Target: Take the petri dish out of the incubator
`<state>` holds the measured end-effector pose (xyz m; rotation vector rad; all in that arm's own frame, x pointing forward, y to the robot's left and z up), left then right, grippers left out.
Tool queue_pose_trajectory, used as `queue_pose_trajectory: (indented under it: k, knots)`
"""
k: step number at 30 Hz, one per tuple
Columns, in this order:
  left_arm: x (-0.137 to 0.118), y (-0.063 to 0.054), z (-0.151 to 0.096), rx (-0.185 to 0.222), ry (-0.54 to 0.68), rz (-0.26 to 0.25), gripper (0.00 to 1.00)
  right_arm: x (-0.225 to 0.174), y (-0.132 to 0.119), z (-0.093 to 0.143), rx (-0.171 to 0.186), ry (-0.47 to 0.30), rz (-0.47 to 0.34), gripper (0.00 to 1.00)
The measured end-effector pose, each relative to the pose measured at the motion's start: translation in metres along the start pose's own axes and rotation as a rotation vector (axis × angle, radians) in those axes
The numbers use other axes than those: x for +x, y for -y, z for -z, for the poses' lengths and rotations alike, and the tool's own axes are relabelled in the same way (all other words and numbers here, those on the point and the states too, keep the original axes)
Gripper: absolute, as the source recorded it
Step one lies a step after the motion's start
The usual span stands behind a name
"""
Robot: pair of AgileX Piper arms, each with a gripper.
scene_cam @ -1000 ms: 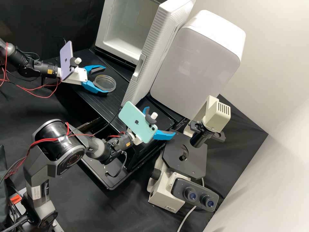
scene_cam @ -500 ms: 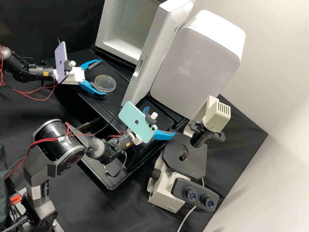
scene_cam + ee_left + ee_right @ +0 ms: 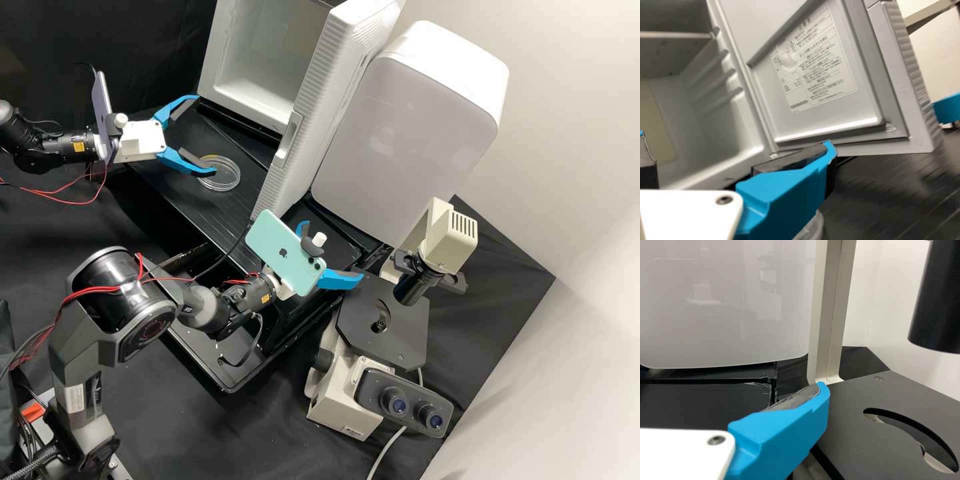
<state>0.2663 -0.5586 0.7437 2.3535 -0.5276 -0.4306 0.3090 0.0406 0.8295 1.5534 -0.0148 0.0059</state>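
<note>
The clear petri dish (image 3: 220, 173) lies on the black tray (image 3: 220, 213) in front of the open white incubator (image 3: 260, 60). My left gripper (image 3: 200, 133) hangs open to the left of the dish and a little above it. In the high view its lower finger (image 3: 183, 160) crosses the dish's near rim. The left wrist view shows that finger (image 3: 790, 190) above the dish rim (image 3: 810, 232), with the incubator cavity (image 3: 685, 100) and its door (image 3: 825, 75) beyond. My right gripper (image 3: 333, 257) is open at the microscope stage (image 3: 383, 323), holding nothing; one finger (image 3: 790, 425) shows.
The incubator door (image 3: 320, 100) stands swung open to the right of the dish. A large white box (image 3: 413, 127) sits behind the microscope (image 3: 373, 393). The microscope's black condenser (image 3: 937, 295) hangs above the stage hole (image 3: 912, 432). Black cloth covers the bench.
My left gripper has pulled back to the left and risen, away from the dish it was around. The dish stays on the tray. The right arm has not moved.
</note>
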Motion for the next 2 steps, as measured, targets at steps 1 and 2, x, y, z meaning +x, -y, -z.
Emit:
queue_pose_trajectory:
  k: [1, 2]
  knots:
    - [-0.0008, -0.0015, -0.001, 0.007, 0.002, -0.004, 1.0, 0.0, 0.0, 0.0, 0.0, 0.0, 0.0, 1.0]
    - [-0.0013, -0.0025, -0.0008, 0.008, 0.001, -0.007, 1.0, 0.0, 0.0, 0.0, 0.0, 0.0, 0.0, 1.0]
